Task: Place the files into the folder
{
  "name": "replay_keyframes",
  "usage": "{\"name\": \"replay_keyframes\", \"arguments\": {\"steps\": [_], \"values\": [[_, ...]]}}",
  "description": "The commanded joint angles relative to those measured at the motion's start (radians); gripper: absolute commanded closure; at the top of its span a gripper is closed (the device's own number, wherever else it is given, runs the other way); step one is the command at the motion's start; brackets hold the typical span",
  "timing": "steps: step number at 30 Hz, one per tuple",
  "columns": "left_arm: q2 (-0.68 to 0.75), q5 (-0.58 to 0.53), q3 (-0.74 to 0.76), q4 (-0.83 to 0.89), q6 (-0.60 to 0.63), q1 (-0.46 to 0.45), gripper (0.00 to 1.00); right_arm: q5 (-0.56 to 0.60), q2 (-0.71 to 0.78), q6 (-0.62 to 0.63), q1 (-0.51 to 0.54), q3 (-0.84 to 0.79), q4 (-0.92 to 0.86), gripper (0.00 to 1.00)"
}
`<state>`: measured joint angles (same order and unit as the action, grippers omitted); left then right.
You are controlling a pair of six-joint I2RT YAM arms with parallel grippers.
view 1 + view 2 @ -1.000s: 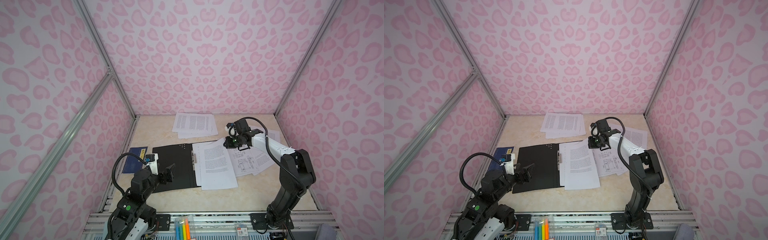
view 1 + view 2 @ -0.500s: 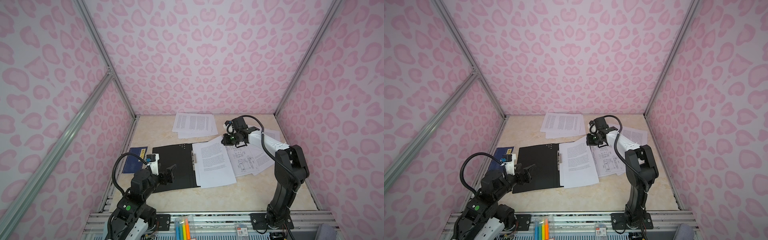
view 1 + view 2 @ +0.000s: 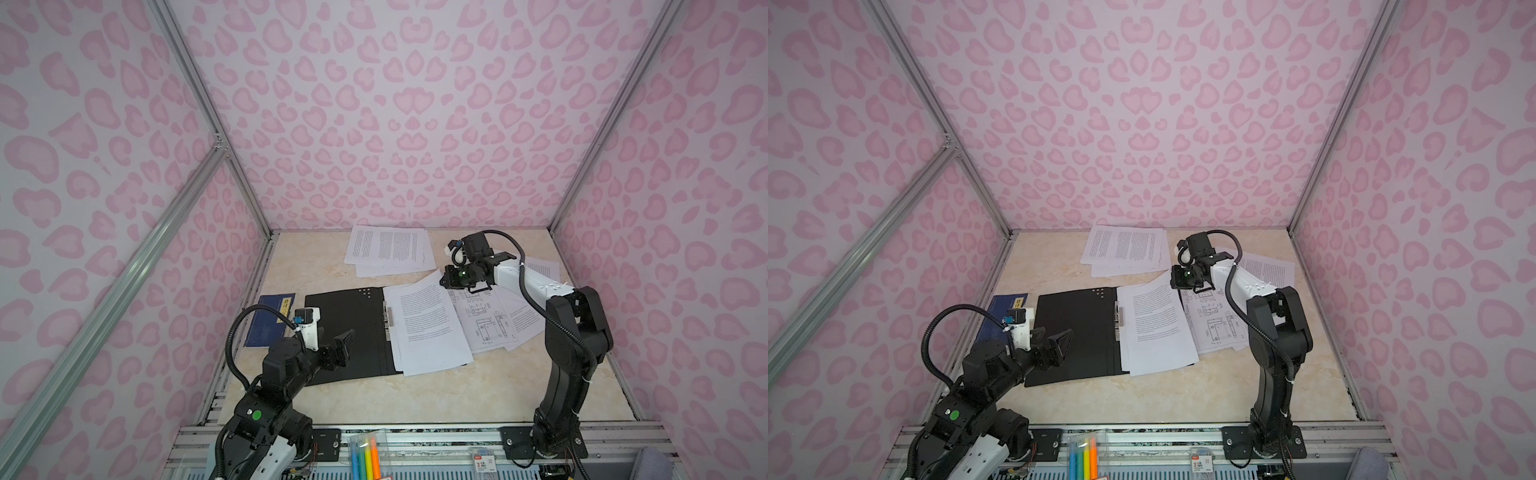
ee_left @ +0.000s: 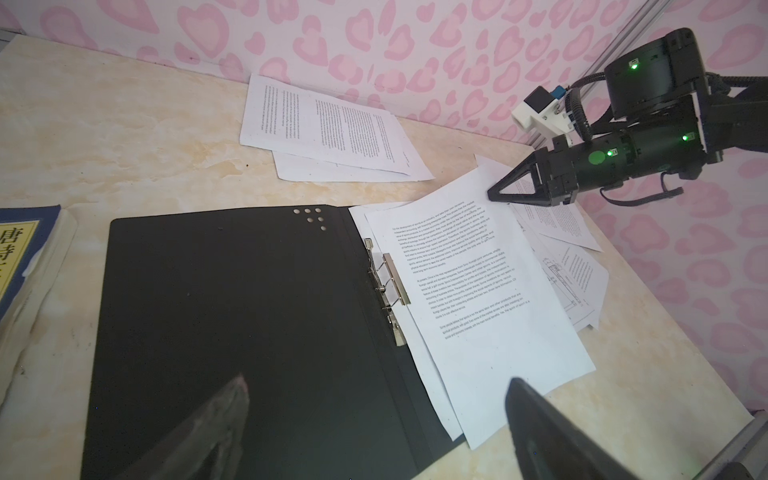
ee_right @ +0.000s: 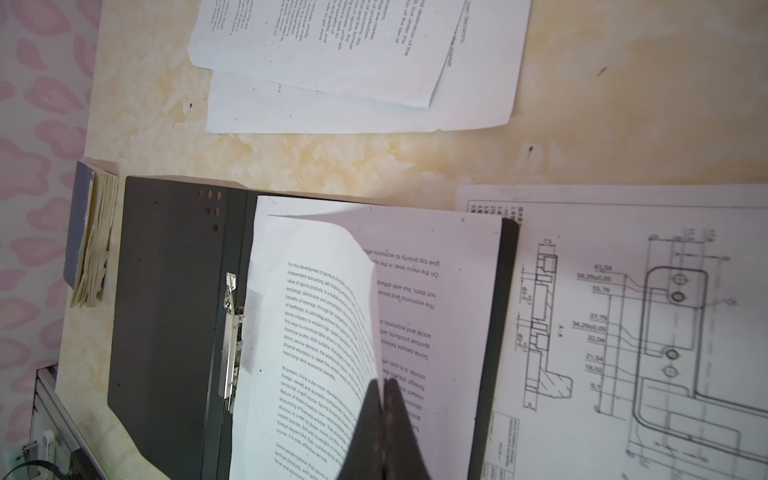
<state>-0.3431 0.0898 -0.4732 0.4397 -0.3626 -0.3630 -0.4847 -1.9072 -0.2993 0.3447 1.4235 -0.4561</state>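
The folder [image 3: 345, 332] [image 3: 1075, 332] lies open and flat, black inside up, with a metal clip [image 4: 388, 286] at its spine. A printed text sheet [image 3: 428, 324] [image 3: 1156, 324], one of the files, rests on the folder's right half over another sheet. My right gripper [image 3: 444, 279] [image 3: 1173, 278] [image 5: 382, 384] is shut on that sheet's far corner, and the paper curls up at the pinch. More files lie in a back stack [image 3: 388, 249], and the drawing sheets [image 3: 486, 320] are to the right. My left gripper [image 3: 334, 338] [image 4: 376, 380] hovers open over the folder's near left part, holding nothing.
A dark blue booklet [image 3: 270, 318] [image 4: 20, 257] with a yellow label lies left of the folder by the left wall. Pink patterned walls close in three sides. A packet of coloured markers [image 3: 363, 457] sits on the front rail.
My right gripper has moved left toward the folder with the text sheet's corner, swinging the sheet further over the folder's right half. The left arm has stayed still.
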Motion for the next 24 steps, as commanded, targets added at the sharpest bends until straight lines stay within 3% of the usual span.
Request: {"name": "replay_keyframes", "arguments": {"steps": [1, 7, 24], "values": [[-0.004, 0.002, -0.01, -0.018, 0.013, 0.001, 0.02, -0.047, 0.003, -0.007, 0.001, -0.005, 0.011, 1.0], [-0.003, 0.002, -0.01, -0.018, 0.012, 0.001, 0.02, -0.12, 0.011, -0.033, -0.007, -0.017, 0.036, 1.0], [0.001, 0.001, -0.011, -0.018, 0.013, -0.001, 0.02, -0.115, -0.049, -0.078, -0.026, 0.019, 0.077, 1.0]]}}
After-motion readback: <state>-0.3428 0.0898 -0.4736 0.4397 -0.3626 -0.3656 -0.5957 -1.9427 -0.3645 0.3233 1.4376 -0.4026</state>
